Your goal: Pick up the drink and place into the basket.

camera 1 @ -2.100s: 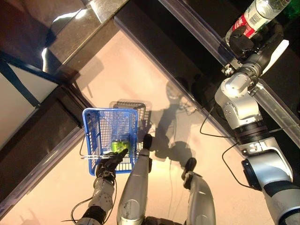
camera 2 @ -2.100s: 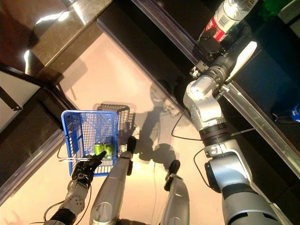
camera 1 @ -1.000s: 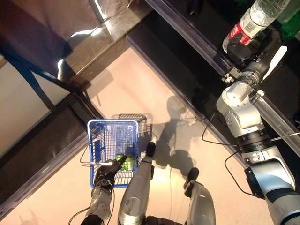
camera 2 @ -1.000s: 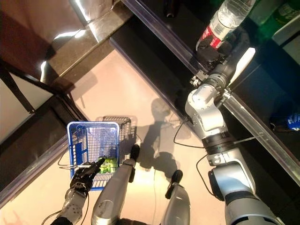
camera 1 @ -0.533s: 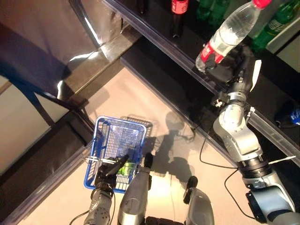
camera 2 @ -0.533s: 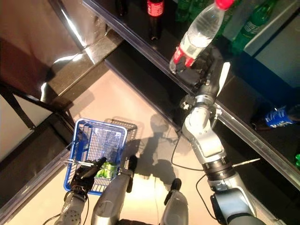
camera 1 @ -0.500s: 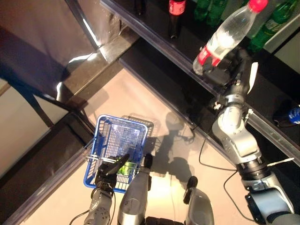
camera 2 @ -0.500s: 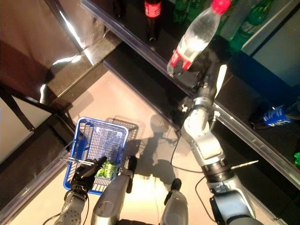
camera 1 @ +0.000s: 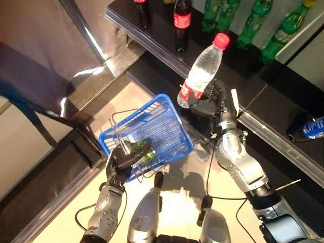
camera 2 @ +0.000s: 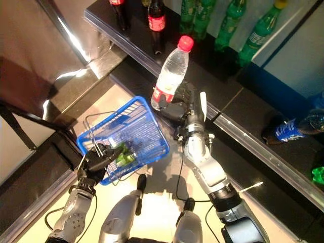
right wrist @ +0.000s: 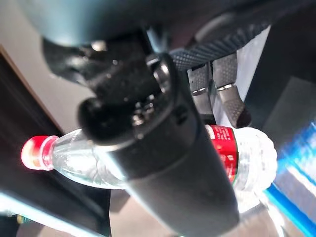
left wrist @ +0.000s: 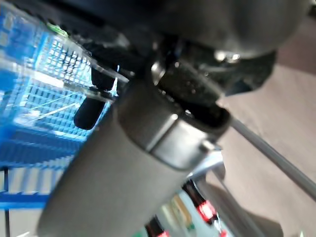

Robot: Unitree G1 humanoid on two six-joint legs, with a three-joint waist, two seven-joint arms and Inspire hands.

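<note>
Halfway through by my read: right hand (camera 1: 215,101) clasps the water bottle (camera 1: 200,71) just beside the blue basket (camera 1: 172,132), which the left hand (camera 1: 120,162) grips by its handle; next comes swinging the bottle over the rim and letting go.

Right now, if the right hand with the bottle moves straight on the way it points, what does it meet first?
Probably the blue basket: the right hand holds the water bottle just beside its rim. Depth is unclear.

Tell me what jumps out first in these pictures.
A clear water bottle with a red cap and red label, gripped by the right hand, hangs just beside the rim of a blue wire basket. The left hand holds the basket's handle, green drinks inside. Behind, green and dark bottles line a black shelf.
</note>
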